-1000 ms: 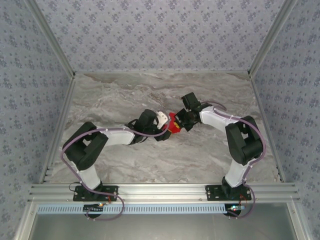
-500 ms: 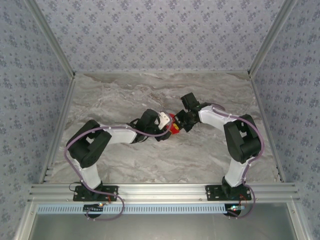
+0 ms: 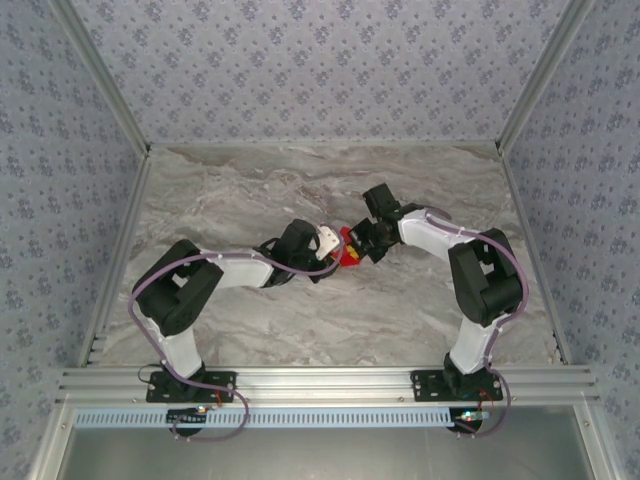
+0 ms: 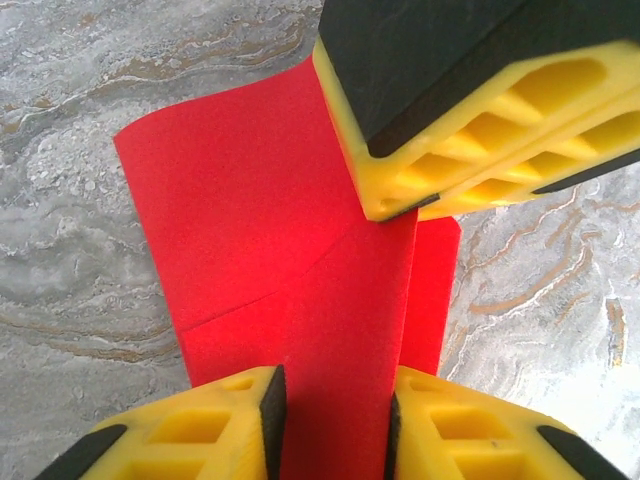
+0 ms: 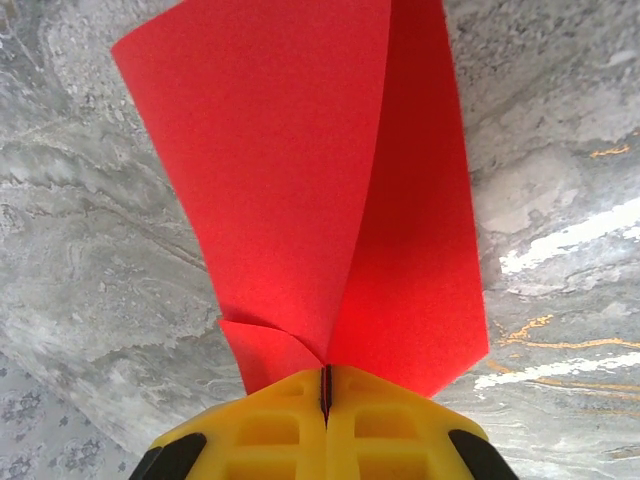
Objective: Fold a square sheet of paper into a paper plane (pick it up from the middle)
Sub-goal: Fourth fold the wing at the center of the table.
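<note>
The square sheet of paper (image 4: 250, 210) sits near the middle of the marble counter (image 4: 80, 60), held between the two arms and already doubled over on itself. In the left wrist view, one flap spreads towards 10 o'clock and a narrower layer shows at 3 o'clock.

The right gripper (image 5: 325, 385) is pinched tight on the sheet. Its own camera shows the fingers meeting in a hairline seam, with the red paper fanning out from it towards 12 o'clock. The left gripper (image 4: 330, 405) stands narrow but not closed. Its black pads (image 4: 272, 405) flank the raised strip of paper that runs between them. I cannot tell whether they already press on it.

My reading is that a crease is being set along that strip.

- **Crooked crease:** if the left jaws close while the layers are out of line, the crease would set skew. A curved kink already runs across the flap towards 8 o'clock, which suggests the paper is under some strain.
- **Tear or slip:** the right gripper holds only a small bite at the edge. Any pull between the arms could tear the sheet there or slide it free.
- **Crushed fold:** a squeeze on the tented fold could crush it rather than flatten it.
</note>
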`<control>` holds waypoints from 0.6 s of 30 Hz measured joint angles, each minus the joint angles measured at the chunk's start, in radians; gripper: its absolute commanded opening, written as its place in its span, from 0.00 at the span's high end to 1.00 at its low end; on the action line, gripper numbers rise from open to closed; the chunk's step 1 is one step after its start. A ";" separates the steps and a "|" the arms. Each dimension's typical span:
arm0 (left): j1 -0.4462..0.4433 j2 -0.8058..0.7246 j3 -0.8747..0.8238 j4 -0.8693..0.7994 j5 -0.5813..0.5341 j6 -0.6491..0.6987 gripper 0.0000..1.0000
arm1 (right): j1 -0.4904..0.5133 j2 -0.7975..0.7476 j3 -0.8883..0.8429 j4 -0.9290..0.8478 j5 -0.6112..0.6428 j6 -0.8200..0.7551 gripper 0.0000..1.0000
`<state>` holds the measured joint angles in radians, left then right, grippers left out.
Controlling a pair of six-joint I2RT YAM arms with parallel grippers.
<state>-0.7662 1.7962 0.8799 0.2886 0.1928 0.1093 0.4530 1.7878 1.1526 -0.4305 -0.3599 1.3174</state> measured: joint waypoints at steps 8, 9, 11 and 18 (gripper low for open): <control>0.000 0.001 -0.002 0.000 -0.006 0.006 0.79 | -0.004 0.000 0.004 -0.012 -0.004 -0.012 0.57; 0.000 0.001 -0.002 0.000 -0.006 0.005 0.79 | -0.006 0.000 0.005 -0.014 -0.004 -0.019 0.54; 0.000 0.003 -0.002 0.000 -0.001 -0.005 0.79 | -0.013 0.000 0.006 -0.018 -0.004 -0.032 0.50; 0.000 0.007 -0.006 -0.001 0.022 -0.080 0.80 | -0.041 0.000 0.006 -0.021 -0.016 -0.101 0.43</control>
<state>-0.7662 1.8030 0.8742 0.2878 0.2146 0.0292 0.4118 1.7878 1.1587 -0.4519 -0.3759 1.2160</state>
